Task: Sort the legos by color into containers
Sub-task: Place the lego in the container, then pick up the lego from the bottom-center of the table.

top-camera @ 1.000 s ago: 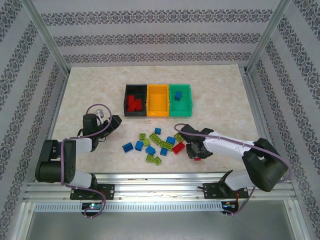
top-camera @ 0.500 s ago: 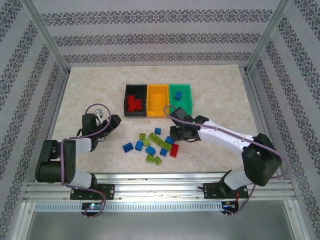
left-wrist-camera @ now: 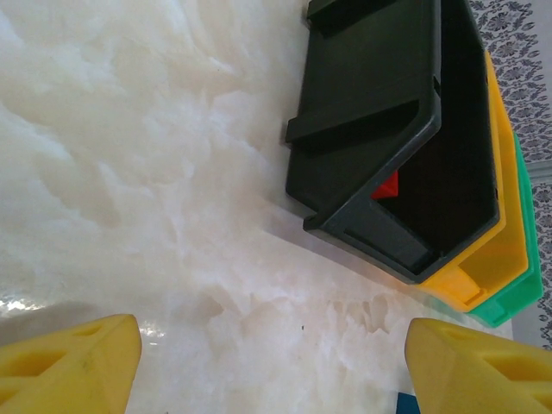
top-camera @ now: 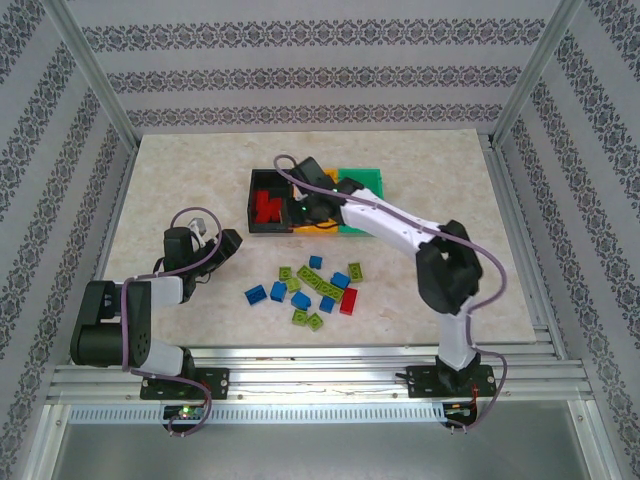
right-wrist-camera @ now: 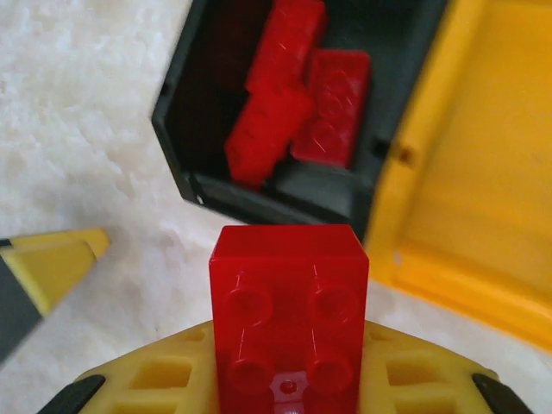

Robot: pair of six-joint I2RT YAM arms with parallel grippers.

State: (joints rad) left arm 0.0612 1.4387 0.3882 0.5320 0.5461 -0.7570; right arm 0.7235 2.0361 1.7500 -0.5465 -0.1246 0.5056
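The right gripper (top-camera: 306, 208) is clenched on a red brick (right-wrist-camera: 289, 315). The brick's studs face the wrist camera, and the yellow fingers (right-wrist-camera: 155, 375) show on either side below it. From above, the gripper hangs over the seam where the black bin (top-camera: 258, 200) meets the orange bin (top-camera: 322, 228), toward their near ends. In the right wrist view, the black bin's near wall and right-hand corner lie just ahead of the held brick, and three red bricks (right-wrist-camera: 293, 103) lie together inside the bin. The orange bin's wall runs flush against the black bin's. The green bin (top-camera: 368, 183) sits against the orange one on its right. The right arm crosses over the orange bin and part of the green one.

The left gripper (top-camera: 222, 243) is released, its fingertips (left-wrist-camera: 69, 362) wide apart with nothing but bare table between them. It sits to the near left of the bins, apart from them, with open marble in between.

The loose bricks (top-camera: 312, 285), blue, lime green and one red, cluster toward the table's near edge between the two arms, well apart from the bins. The table (top-camera: 180, 170) is bare left of the bins, along the far edge, and across the right side up to the frame.
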